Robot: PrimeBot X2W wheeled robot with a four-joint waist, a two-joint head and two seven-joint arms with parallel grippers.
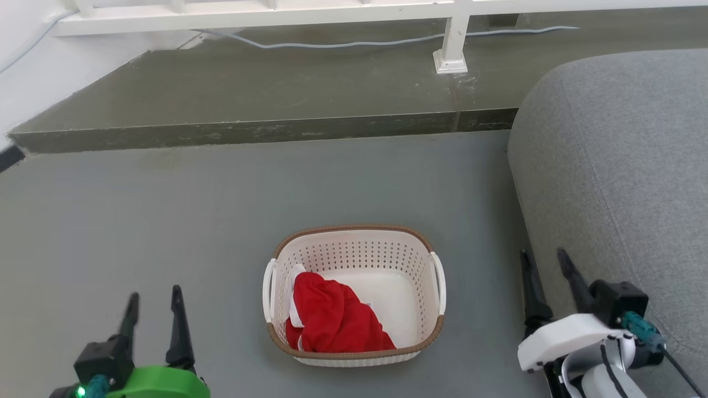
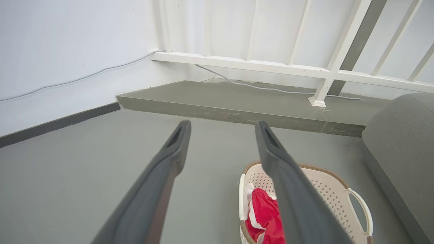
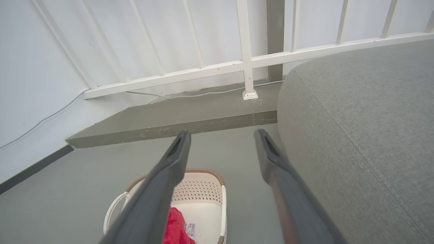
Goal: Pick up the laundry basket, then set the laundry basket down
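While the head view takes in the whole basket (image 1: pixel 354 255) on the floor between the two grippers, each wrist view catches it partly behind one of its own fingers. From the left wrist, the handle (image 2: pixel 361 210) nearer the sofa (image 2: pixel 400 142) shows as a full loop. From the right wrist, a barcode label (image 3: pixel 190 229) shows on the basket's bottom beside the red cloth (image 3: pixel 174 223). The left gripper (image 1: pixel 155 293) has its fingers spread wide and holds nothing, with the basket well to their right. The right gripper (image 1: pixel 542 253) is likewise spread and empty, with the basket to the left of its fingers and the sofa close on their right.
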